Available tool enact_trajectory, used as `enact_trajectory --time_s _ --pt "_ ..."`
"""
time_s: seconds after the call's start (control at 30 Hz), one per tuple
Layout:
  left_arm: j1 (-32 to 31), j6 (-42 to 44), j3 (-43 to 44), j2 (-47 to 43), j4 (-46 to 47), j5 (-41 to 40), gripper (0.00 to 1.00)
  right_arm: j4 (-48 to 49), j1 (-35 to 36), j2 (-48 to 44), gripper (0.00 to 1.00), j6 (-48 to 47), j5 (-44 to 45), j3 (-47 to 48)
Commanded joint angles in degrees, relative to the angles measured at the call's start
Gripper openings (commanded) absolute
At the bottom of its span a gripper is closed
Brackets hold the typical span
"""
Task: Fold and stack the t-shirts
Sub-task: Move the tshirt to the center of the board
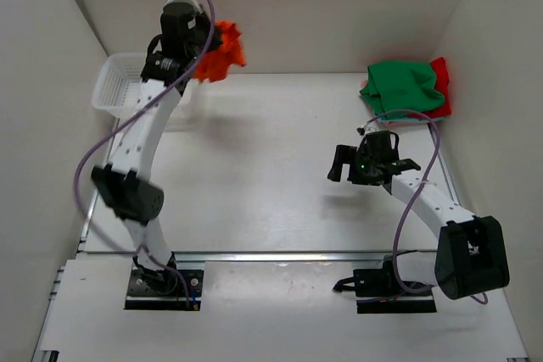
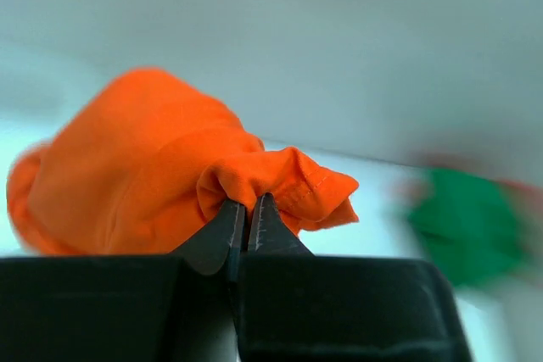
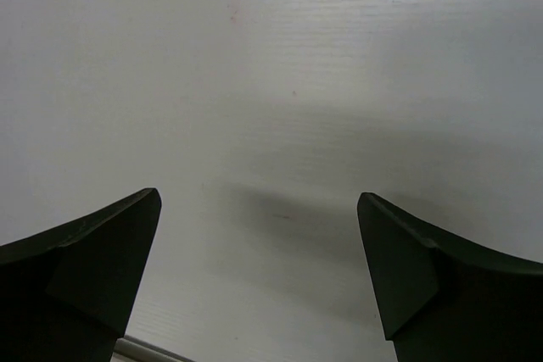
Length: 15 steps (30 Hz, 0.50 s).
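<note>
My left gripper is raised high at the back left and is shut on a fold of the bright orange t-shirt, which hangs bunched in the air beside the basket. In the left wrist view the fingers pinch the orange t-shirt at the gripper. The green t-shirt lies folded on the red t-shirt at the back right; the green one shows blurred in the left wrist view. My right gripper is open and empty over bare table; in the right wrist view the gripper holds nothing.
A white mesh basket stands at the back left, partly behind the left arm. White walls close in the table on the left, back and right. A metal rail runs along the table's near edge.
</note>
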Motion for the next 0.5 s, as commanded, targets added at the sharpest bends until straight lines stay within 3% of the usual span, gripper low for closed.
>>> enact_trajectory --time_s 0.0,0.1,0.27,0.33,0.47 --pt "-9.8 -6.5 -3.7 -20.0 4.0 7.1 0.0 2.0 -0.3 -6.3 0.99 0.0 -3.3 -1.6" --pt "-10.9 -16.6 -20.8 -31.2 11.3 15.8 0.0 2.1 0.3 -12.9 0.99 1.5 -2.1 -4.5" --pt "-9.3 -22.5 -47.2 -40.6 16.9 18.0 0.0 -1.1 -4.5 -21.5 0.99 1.4 -4.2 -6.4" --pt "-9.0 -23.0 -59.3 -41.3 19.0 18.2 0.0 -1.9 -6.3 -24.7 0.99 1.2 -6.8 -6.8" --pt "-10.4 -20.2 -66.4 -34.3 19.9 19.4 0.0 -2.0 -6.3 -26.6 1.0 1.4 -6.6 -8.1"
